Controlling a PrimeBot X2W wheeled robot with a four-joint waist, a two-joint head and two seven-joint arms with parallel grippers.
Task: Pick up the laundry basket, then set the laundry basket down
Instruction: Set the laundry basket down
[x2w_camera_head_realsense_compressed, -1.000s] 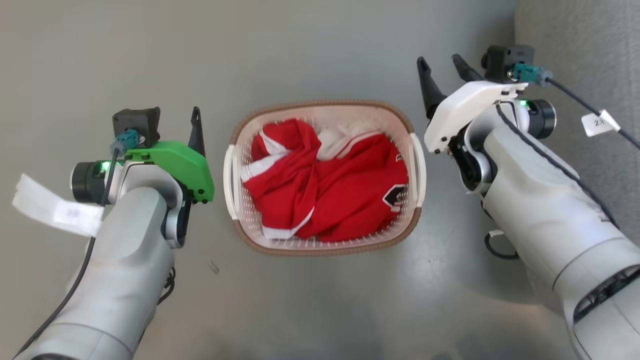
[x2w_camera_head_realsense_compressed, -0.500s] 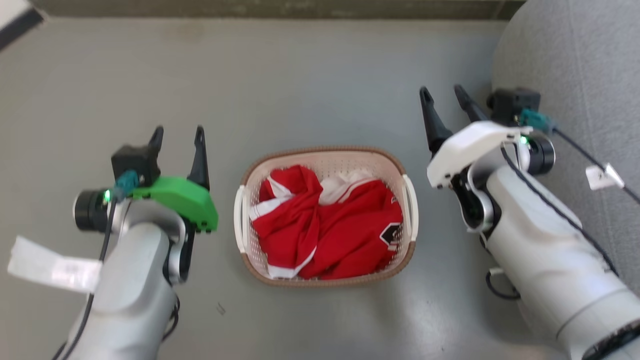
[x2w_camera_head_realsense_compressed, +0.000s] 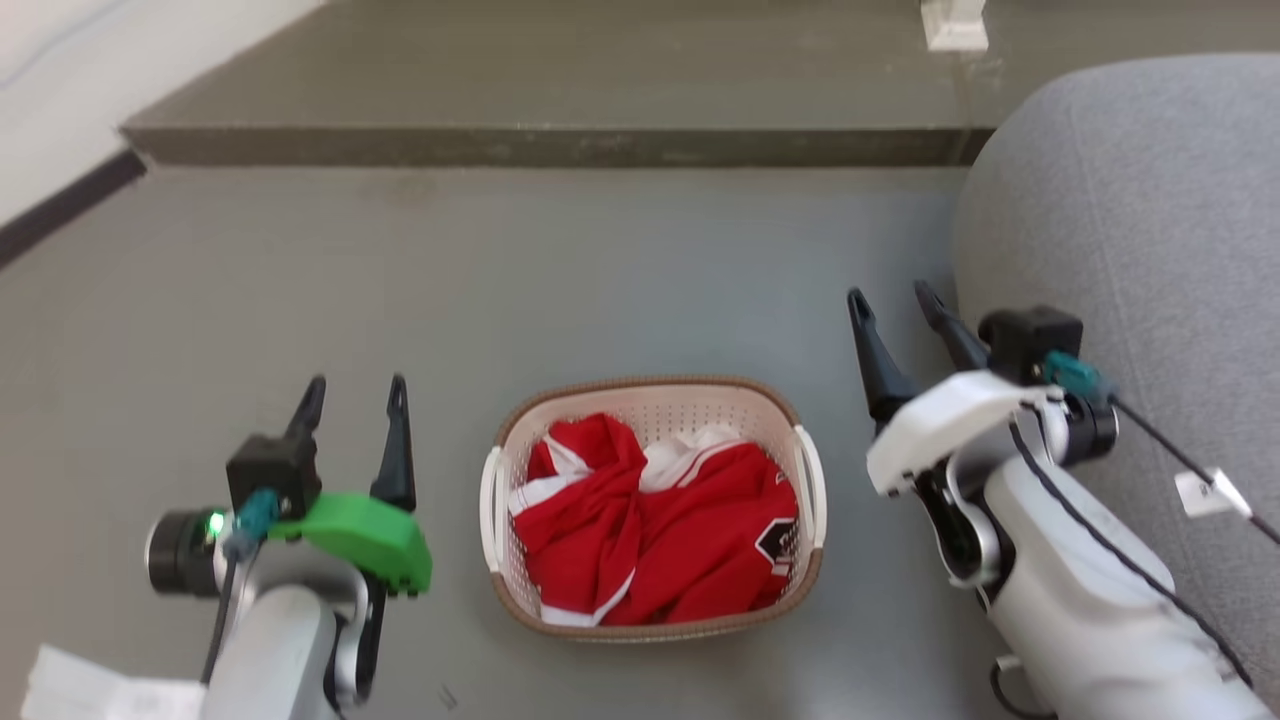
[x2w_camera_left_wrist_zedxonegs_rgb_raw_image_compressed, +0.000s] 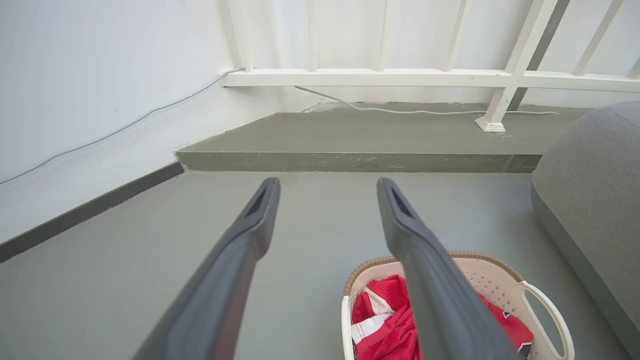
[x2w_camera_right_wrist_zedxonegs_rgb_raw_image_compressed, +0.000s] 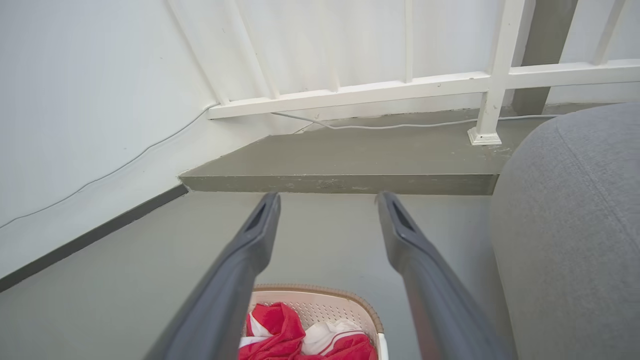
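Note:
The laundry basket (x2w_camera_head_realsense_compressed: 810, 572) stands on the grey floor low in the head view's middle, cream-white and perforated with a brown rim, white side handles and red-and-white clothing inside. To its left my left gripper (x2w_camera_head_realsense_compressed: 355, 395) is open and holds nothing, well apart from the basket. On the other side my right gripper (x2w_camera_head_realsense_compressed: 890, 300) is open too, raised and clear of the handle. The basket (x2w_camera_left_wrist_zedxonegs_rgb_raw_image_compressed: 500, 272) shows low in the left wrist view behind my left gripper (x2w_camera_left_wrist_zedxonegs_rgb_raw_image_compressed: 327, 187). In the right wrist view the basket (x2w_camera_right_wrist_zedxonegs_rgb_raw_image_compressed: 330, 307) lies below my right gripper (x2w_camera_right_wrist_zedxonegs_rgb_raw_image_compressed: 327, 202).
A large grey cushioned seat (x2w_camera_head_realsense_compressed: 1130, 220) bulges at the right, close to my right arm. A low concrete step (x2w_camera_head_realsense_compressed: 550, 145) crosses the far side, with a white railing (x2w_camera_left_wrist_zedxonegs_rgb_raw_image_compressed: 400, 77) and a white wall (x2w_camera_left_wrist_zedxonegs_rgb_raw_image_compressed: 75, 75) beyond. A white cable (x2w_camera_left_wrist_zedxonegs_rgb_raw_image_compressed: 425, 111) lies on the step.
The head camera has risen and tilted up, so the basket looks smaller and lower and the step has come into view. Both open grippers stay beside the basket, apart from it.

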